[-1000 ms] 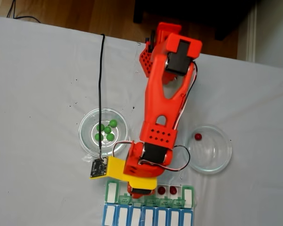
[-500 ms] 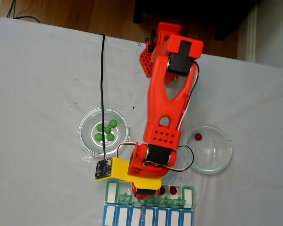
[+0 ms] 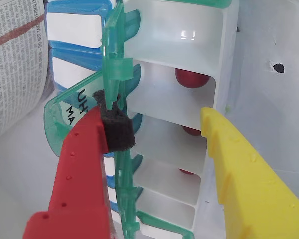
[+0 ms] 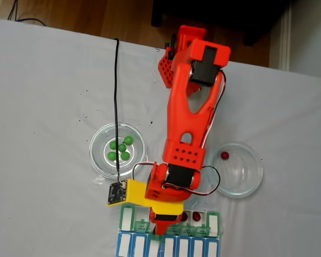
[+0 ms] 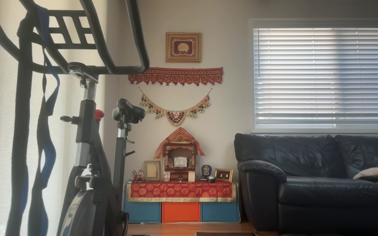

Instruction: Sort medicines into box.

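box (image 3: 189,74) green-lidded, white compartments, red balls (image 3: 192,77)

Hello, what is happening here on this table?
A red robot arm is sorting small balls into a green-lidded pill box. Its gripper is open over the box's compartments, where three red balls already lie in the wrist view. Five green balls wait in one glass dish, and one red ball in another dish.

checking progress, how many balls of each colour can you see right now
green balls: 5, in the fixed view's left dish
red balls: 4, 3 in the box, 1 in the right dish
total: 9
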